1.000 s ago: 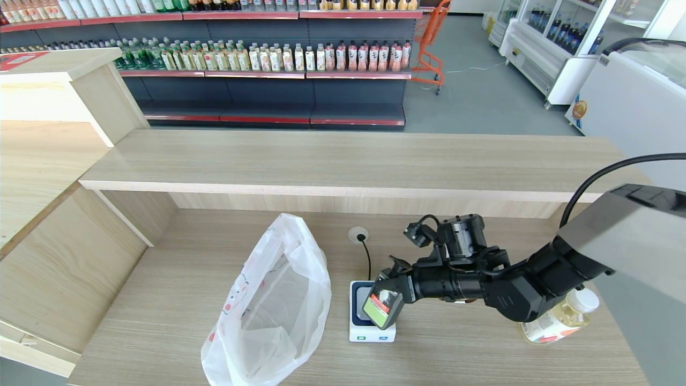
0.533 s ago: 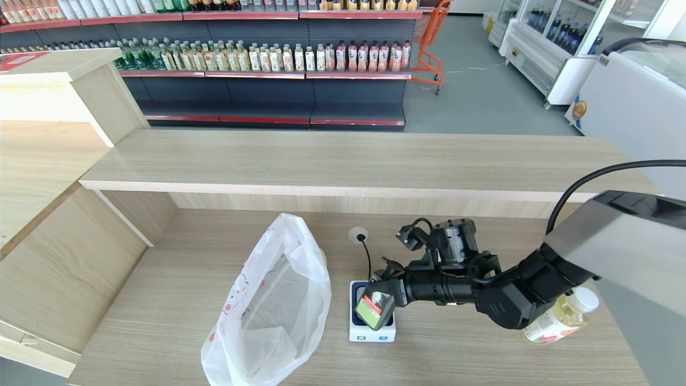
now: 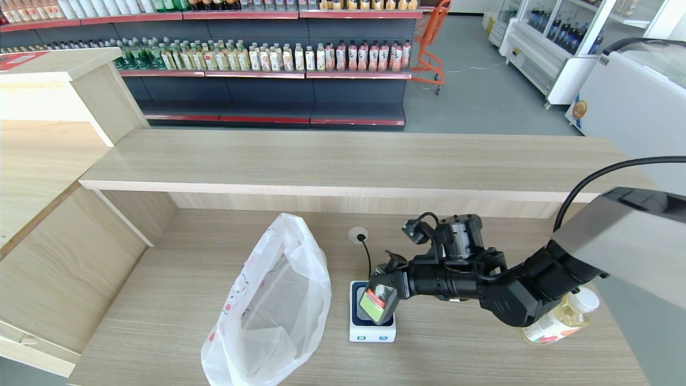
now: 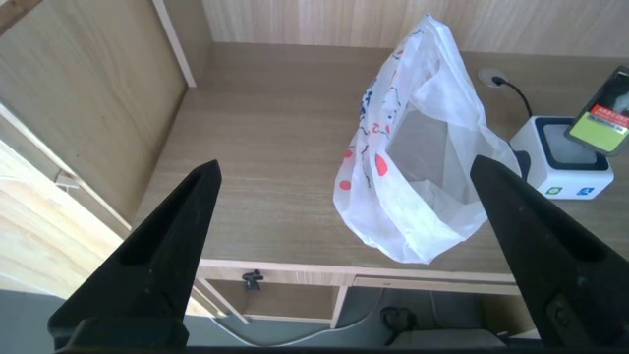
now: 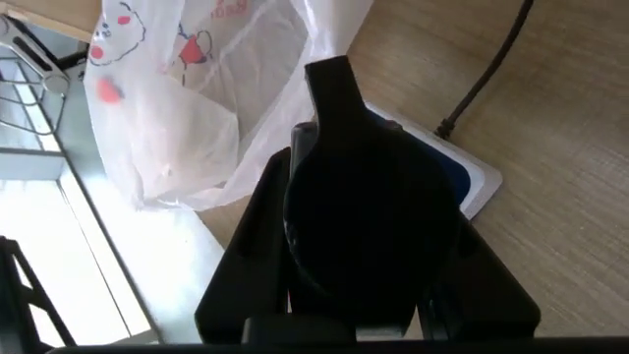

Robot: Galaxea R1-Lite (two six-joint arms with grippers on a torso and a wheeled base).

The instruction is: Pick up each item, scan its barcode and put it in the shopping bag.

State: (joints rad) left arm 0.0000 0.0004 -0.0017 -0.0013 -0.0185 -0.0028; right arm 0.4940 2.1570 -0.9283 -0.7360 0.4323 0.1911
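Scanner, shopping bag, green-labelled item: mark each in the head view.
scanner [image 3: 372, 335], head view, on its white front edge.
shopping bag [image 3: 278, 300], head view, on its translucent side wall.
green-labelled item [image 3: 375, 305], head view, on its label face.

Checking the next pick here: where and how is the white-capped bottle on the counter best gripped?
Take the bottle across its round body, between label and white cap. It seems to stand upright at the counter's right end, so come in level from the robot's side; the raised ledge blocks the far side. The right gripper, holding the green-labelled item, is nearest.
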